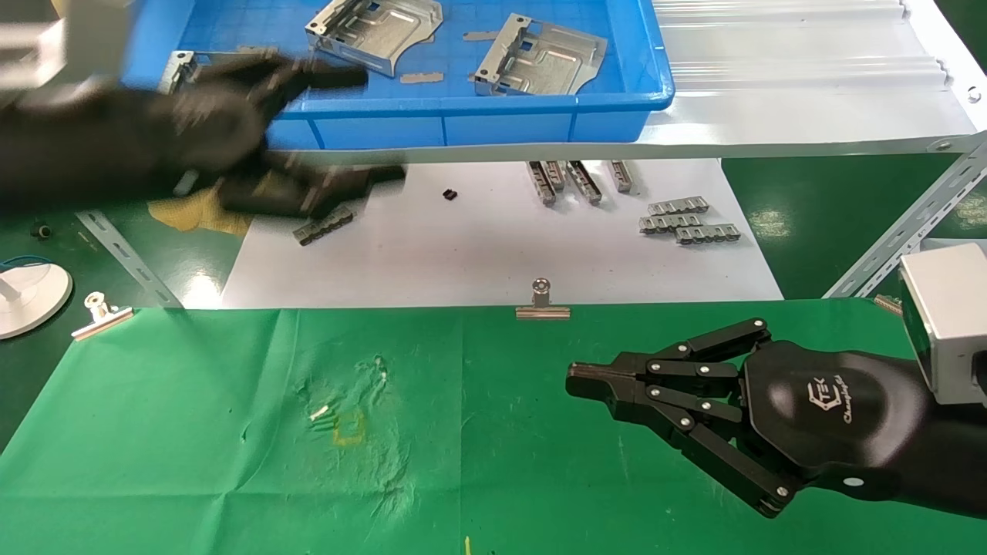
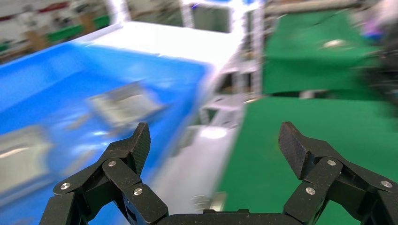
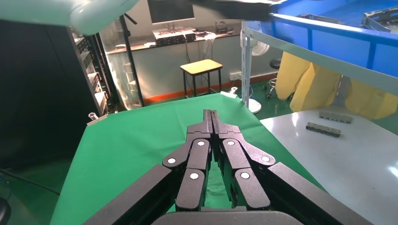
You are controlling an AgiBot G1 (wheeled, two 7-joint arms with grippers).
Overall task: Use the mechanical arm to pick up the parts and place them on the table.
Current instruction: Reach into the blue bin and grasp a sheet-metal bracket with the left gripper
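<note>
At the far left of the worktop, the left gripper (image 1: 308, 131) is seen blurred at the near wall of the blue tray (image 1: 463, 127), with its fingers spread wide apart and nothing between them, as the left wrist view confirms. The parts (image 1: 375, 35) lie inside the tray near the far edge: two plates are plainly visible, the second (image 1: 540, 58) toward the tray's right end, and a third (image 1: 179, 68) is partly hidden behind the left gripper. None has yet been placed on the table (image 1: 193, 447), the green cloth along the near edge.

The right gripper (image 1: 574, 379) is parked over the near right corner of the table, fingers pressed together and empty.

The plates are judged to be thin, stiff and light, with smooth metal faces that may slip and edges likely to be sharp. Because each plate lies flat, a grip across the raised tab edge is advised, where the bent tabs stand clear of the tray floor. The small ridged strips (image 1: 686, 220) on the white sheet (image 1: 478, 254) are to be left alone.
</note>
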